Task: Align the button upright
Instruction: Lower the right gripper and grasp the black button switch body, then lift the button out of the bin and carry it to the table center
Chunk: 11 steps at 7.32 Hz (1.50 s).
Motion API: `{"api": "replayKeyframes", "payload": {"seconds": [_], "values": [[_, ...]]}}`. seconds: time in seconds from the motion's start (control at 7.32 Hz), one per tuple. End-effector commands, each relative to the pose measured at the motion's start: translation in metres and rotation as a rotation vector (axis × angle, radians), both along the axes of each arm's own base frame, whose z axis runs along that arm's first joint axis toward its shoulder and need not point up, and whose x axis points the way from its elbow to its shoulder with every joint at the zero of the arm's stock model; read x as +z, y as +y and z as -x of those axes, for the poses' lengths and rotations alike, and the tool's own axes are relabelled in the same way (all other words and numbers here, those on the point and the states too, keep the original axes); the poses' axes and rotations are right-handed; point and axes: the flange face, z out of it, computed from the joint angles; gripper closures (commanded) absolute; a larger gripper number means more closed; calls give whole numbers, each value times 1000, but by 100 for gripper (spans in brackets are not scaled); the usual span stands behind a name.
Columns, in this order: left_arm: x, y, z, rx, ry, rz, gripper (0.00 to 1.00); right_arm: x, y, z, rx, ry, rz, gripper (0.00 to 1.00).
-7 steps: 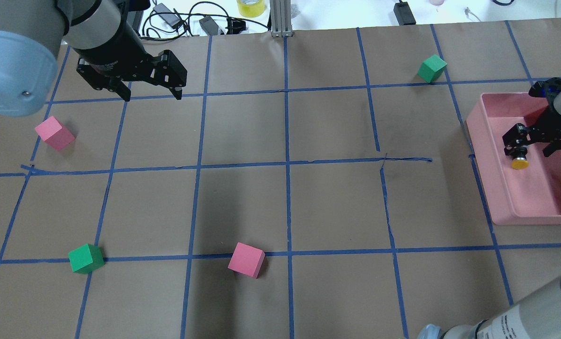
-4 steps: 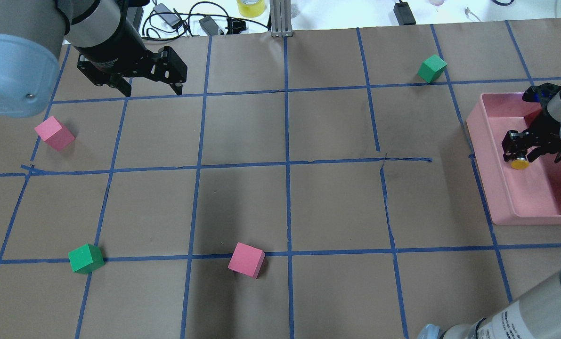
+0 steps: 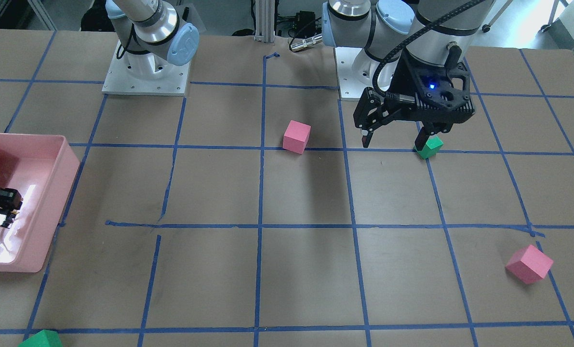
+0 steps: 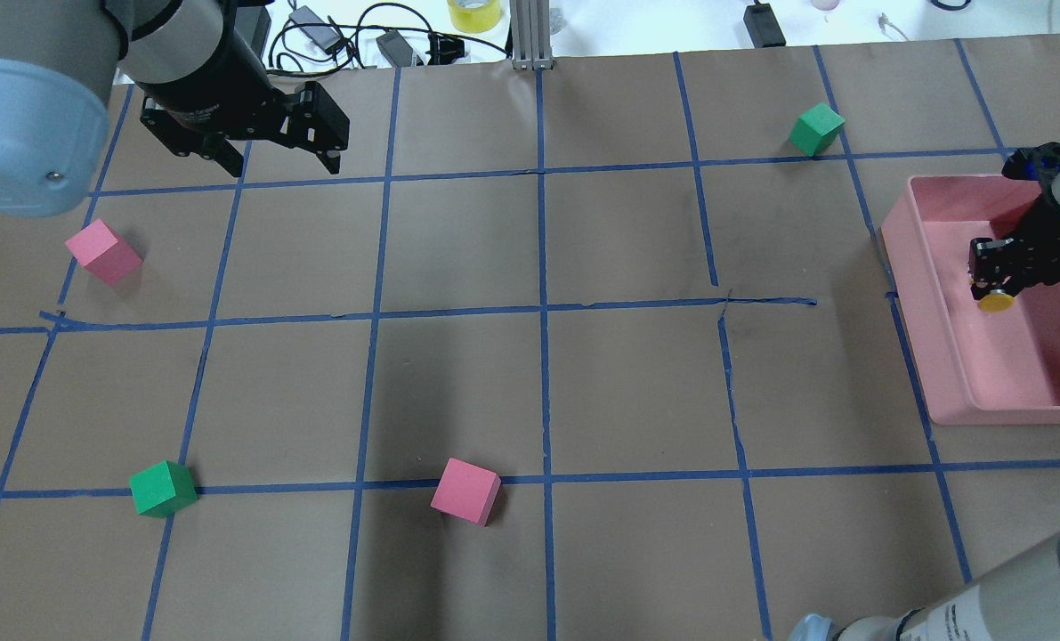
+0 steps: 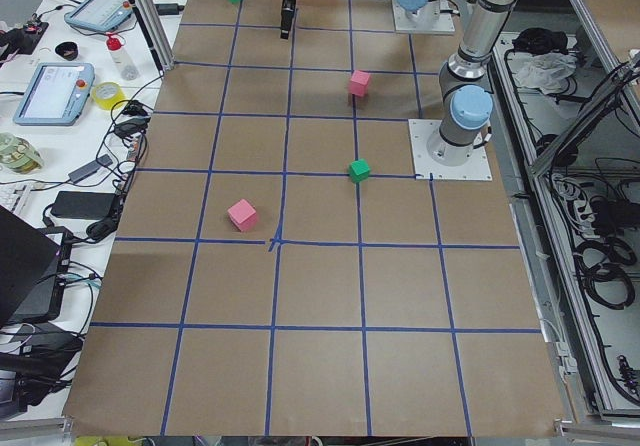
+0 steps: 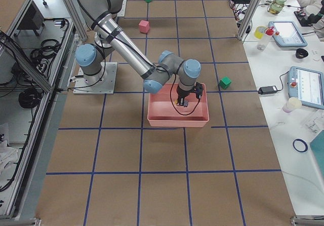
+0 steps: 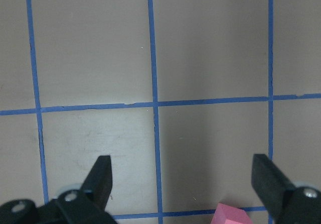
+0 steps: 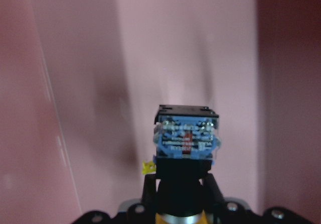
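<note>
The button (image 4: 995, 302) has a yellow cap and a black body. It is held inside the pink bin (image 4: 917, 303) at the table's right edge. My right gripper (image 4: 995, 281) is shut on its black neck. In the right wrist view the button (image 8: 185, 138) points its boxy base with blue and silvery terminals away from the camera, the cap towards the wrist. I cannot tell whether it touches the bin floor. My left gripper (image 4: 282, 165) is open and empty, high over the far left of the table. It also shows in the left wrist view (image 7: 181, 169).
Two pink cubes (image 4: 102, 252) (image 4: 465, 490) and two green cubes (image 4: 163, 488) (image 4: 816, 129) lie scattered on the brown paper with blue tape lines. Cables and a yellow tape roll (image 4: 473, 13) lie beyond the far edge. The bin's walls (image 6: 177, 121) surround my right gripper.
My right gripper has closed on the button inside the bin. My left gripper has drifted slightly towards the far edge.
</note>
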Motion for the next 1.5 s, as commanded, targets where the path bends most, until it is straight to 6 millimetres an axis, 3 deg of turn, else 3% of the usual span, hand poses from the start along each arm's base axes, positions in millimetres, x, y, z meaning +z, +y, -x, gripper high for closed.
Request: {"api": "replayKeyframes", "payload": {"seconds": [0.0,0.14,0.27,0.55,0.68,0.96,1.09,1.37], "values": [[-1,3,0,2,-5,-2,0,52,-13,4,-10,35,54,100],[-1,5,0,0,-6,-5,0,80,-28,3,-1,39,64,100],[1,5,1,7,-1,-4,0,95,-37,-8,-18,36,54,100],[1,6,2,7,8,-7,0,102,-47,-37,6,18,60,100],[2,8,2,9,9,-9,0,113,-59,-96,94,24,81,100],[2,9,2,9,8,-16,0,113,-73,-248,45,29,112,100],[2,10,2,9,7,-23,0,105,-71,-309,34,26,125,100],[2,10,2,10,4,-21,0,63,-74,-400,112,18,150,100]]}}
